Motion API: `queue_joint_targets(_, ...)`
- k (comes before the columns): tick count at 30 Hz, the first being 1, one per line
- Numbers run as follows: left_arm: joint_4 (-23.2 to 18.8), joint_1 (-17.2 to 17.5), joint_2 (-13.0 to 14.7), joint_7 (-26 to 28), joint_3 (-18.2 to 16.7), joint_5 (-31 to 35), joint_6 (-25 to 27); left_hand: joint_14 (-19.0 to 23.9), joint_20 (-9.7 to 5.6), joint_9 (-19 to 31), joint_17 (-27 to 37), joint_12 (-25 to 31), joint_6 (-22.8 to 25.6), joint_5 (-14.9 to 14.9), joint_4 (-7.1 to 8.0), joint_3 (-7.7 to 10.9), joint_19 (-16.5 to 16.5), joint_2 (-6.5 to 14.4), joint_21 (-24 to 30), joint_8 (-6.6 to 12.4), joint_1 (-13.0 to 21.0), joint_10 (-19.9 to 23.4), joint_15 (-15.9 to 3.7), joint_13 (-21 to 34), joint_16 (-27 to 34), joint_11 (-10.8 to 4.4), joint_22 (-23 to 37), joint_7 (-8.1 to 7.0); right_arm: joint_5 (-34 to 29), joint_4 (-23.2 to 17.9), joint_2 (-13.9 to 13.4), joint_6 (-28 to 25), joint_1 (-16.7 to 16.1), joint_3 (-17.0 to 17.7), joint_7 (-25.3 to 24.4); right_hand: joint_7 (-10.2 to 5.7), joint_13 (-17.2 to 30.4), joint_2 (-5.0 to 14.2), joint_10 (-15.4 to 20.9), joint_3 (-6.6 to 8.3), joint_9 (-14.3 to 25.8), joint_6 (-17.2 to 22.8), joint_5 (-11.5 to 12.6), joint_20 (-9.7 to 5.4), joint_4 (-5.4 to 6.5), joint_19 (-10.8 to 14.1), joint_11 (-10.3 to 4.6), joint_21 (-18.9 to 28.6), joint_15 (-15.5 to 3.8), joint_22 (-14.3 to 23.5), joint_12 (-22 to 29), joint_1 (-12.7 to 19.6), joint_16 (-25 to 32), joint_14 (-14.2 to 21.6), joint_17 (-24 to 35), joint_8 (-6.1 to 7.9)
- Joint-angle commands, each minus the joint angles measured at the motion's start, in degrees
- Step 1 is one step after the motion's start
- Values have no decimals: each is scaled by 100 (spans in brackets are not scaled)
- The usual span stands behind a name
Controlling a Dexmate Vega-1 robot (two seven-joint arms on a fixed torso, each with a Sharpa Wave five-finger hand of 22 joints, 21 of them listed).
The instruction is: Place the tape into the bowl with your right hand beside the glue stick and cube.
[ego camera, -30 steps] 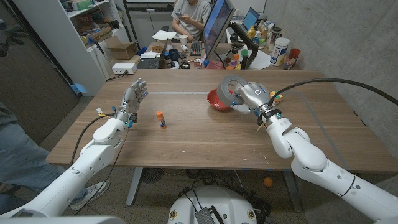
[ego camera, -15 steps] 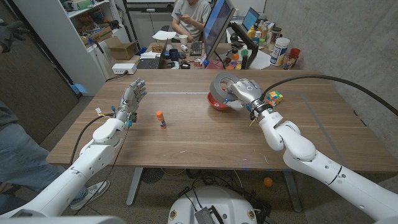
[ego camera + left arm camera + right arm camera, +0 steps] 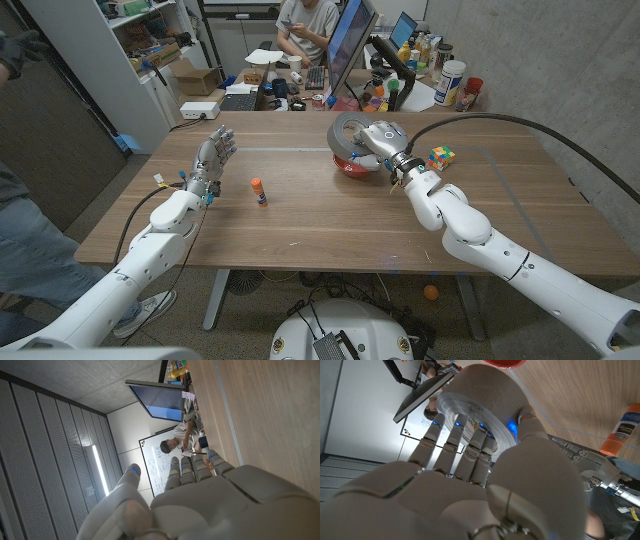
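Right hand grips the tape on edge, hole roughly sideways, over the red bowl; left hand upright, fingers apart, holding nothing.

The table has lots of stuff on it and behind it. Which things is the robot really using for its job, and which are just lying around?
For the job:
- tape, held by the right hand
- red bowl, just under the tape
- glue stick, standing mid-table
- cube, beside the right arm

Just lying about:
- left hand, raised, holding nothing
- monitor, bottles and boxes behind the table
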Motion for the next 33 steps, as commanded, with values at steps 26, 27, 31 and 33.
queue_joint_targets(26, -220, 182, 102, 158, -104, 42, 49, -32, 17, 32, 22, 3, 63, 26, -54, 24, 3, 16, -81, -3, -34, 1, 20, 7, -8, 16, 20, 3, 561, 1427, 731, 92, 1089, -662, -234, -499, 45, 1000, 64, -67, 25, 796, 46, 43, -4, 134, -54, 22, -241, 24, -22, 925, -47, 113, 20, 13)
queue_joint_targets(27, -219, 179, 101, 157, -105, 38, 54, -36, 20, 32, 22, 4, 61, 26, -54, 24, 0, 16, -83, -4, -34, 2, 15, 7, -9, 13, 20, 4, 581, 1454, 733, 95, 1112, -681, -226, -500, 46, 997, 62, -71, 25, 797, 46, 44, -7, 135, -54, 21, -243, 24, -24, 929, -45, 115, 23, 13)
queue_joint_targets(31, -217, 172, 97, 177, -107, 41, 70, -42, 21, 32, 22, 5, 61, 26, -56, 23, -13, 16, -92, -4, -35, 5, 17, 7, -12, 11, 20, 5, 640, 1575, 761, 74, 1191, -754, -219, -502, 47, 1002, 65, -78, 25, 800, 45, 43, -5, 135, -55, 19, -245, 24, -26, 929, -49, 124, 24, 12)
queue_joint_targets(33, -210, 164, 99, 180, -104, 52, 72, -40, 20, 32, 22, 3, 61, 26, -57, 23, -13, 15, -93, -5, -36, 0, 13, 7, -10, 15, 20, 6, 655, 1641, 775, 61, 1235, -795, -218, -503, 49, 1001, 68, -79, 25, 804, 46, 52, -8, 135, -56, 18, -245, 23, -26, 934, -52, 130, 21, 13)
